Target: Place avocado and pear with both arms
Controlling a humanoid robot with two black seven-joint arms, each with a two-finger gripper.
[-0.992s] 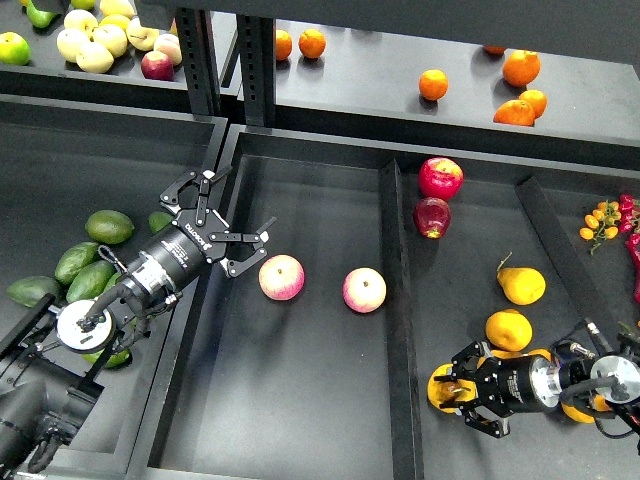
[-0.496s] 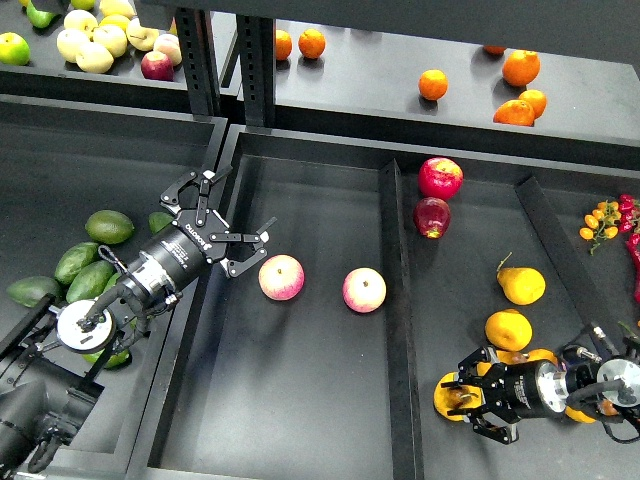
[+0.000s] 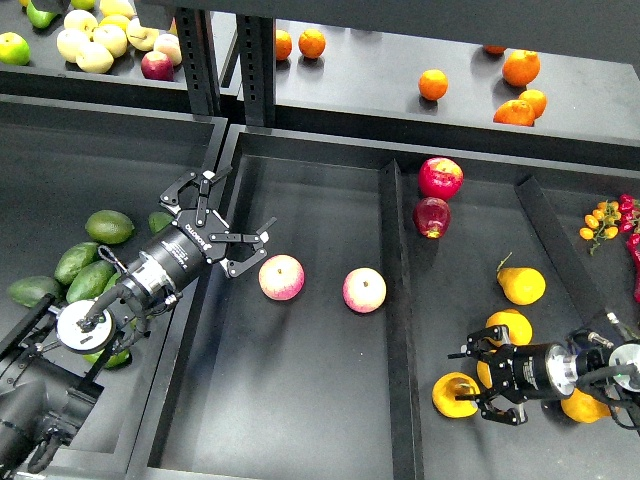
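The right gripper has just set a pear down in the right bin, but no avocado looks placed yet, and neither arm holds anything, so part of the task seems left. The left gripper (image 3: 222, 222) hangs at centre-left over the wall between the left bin and the middle bin (image 3: 300, 420), its jaws spread apart and empty; the avocados (image 3: 85, 262) lie in a cluster at the left edge, behind and below that arm, and none is in its grasp. The right gripper (image 3: 487, 380) sits at lower right with jaws apart, just beside a pear (image 3: 455, 394) that lies free on the bin floor to its left; whether a fingertip touches it I cannot tell. Another pear (image 3: 522, 285) with a stem lies higher in the same right bin, and more yellow-orange fruit (image 3: 510, 326) lies half hidden behind the right arm. My judgement: the right arm has already gripped its fruit and let it go, while the left has yet to close on its fruit and carry it over. Two pink-yellow apples (image 3: 282, 277) rest in the middle bin, one just beside the left jaws, and could be knocked or taken by mistake. Two red apples (image 3: 440, 178) sit at the top of the right bin, oranges (image 3: 433, 84) on the upper shelf, pale fruit (image 3: 95, 45) at upper left, small tomatoes (image 3: 603, 218) at far right. The divider (image 3: 393, 300) between middle and right bins stands in the way of a low sweep.
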